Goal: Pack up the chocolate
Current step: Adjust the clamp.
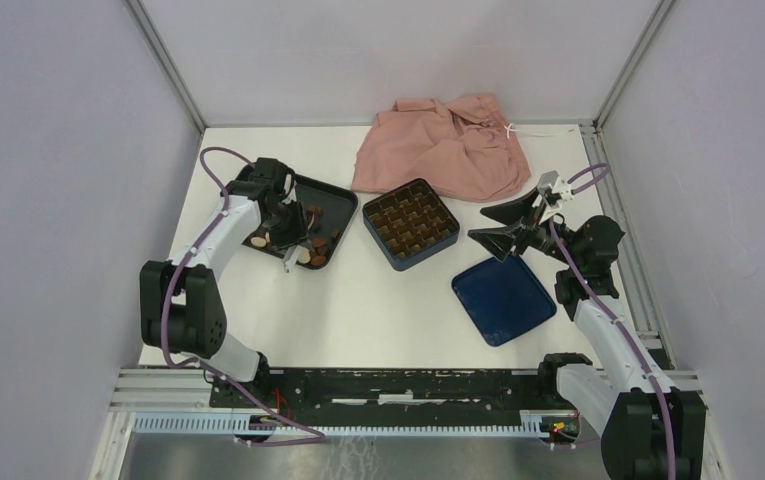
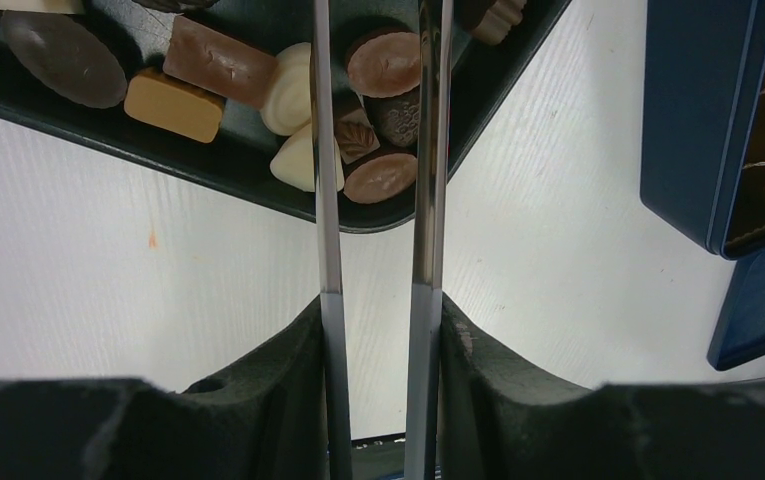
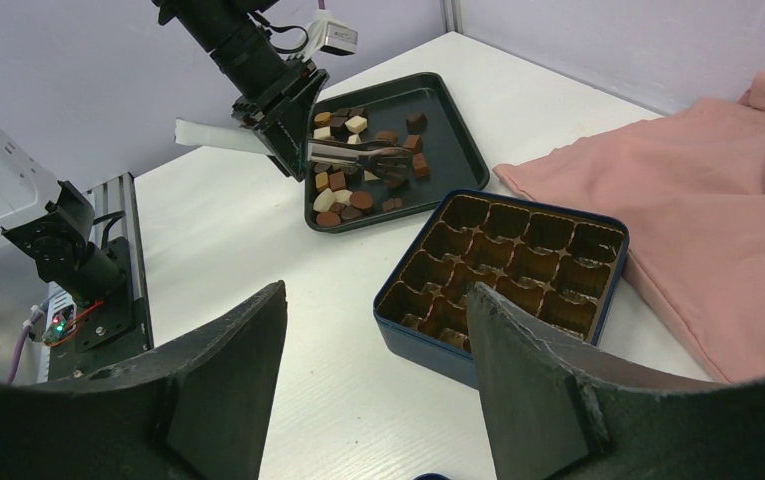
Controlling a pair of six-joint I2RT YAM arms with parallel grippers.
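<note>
While the chocolate (image 2: 383,62) lies in the black tray (image 3: 458,140), the left gripper (image 3: 388,156) is poised over it.
Its blades are set narrow, possibly around a piece, though this cannot be told; the right gripper (image 3: 376,292) is spread wide, empty.

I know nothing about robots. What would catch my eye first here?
Probably the heap of mixed chocolates in the black tray at the left rear, with the long thin fingers of the left gripper reaching over them. Next comes the dark blue box in the middle of the table, whose gold grid looks empty, and the crumpled pink cloth behind it.
</note>
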